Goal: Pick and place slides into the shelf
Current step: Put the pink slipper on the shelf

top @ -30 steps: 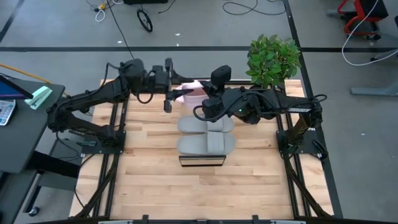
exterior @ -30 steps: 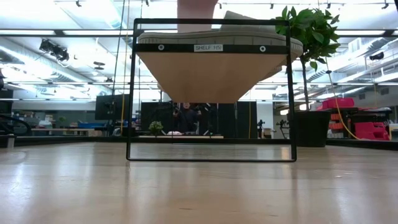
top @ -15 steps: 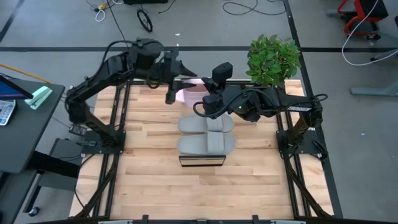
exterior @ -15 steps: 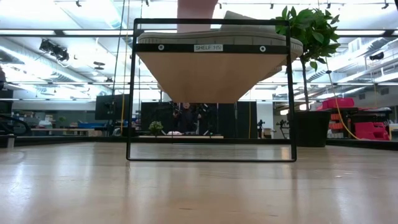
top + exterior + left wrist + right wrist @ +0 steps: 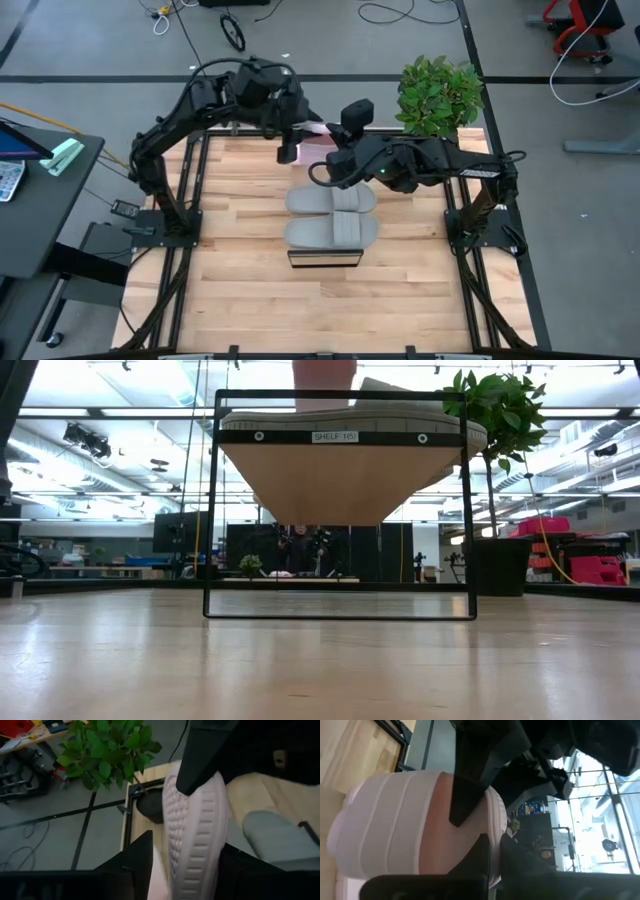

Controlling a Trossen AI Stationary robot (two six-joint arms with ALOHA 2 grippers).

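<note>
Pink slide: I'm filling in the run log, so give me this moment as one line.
left gripper: closing on pink slide, held above the far end of the shelf | right gripper: shut on it | grey slides: on shelf

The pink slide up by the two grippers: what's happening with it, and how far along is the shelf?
The left gripper is closing on a pink slide, held on edge above the far end of the shelf. The right gripper is shut on a pink slide's edge there. Two grey slides already lie side by side on the shelf's near end. A potted plant stands at the table's far corner.
</note>
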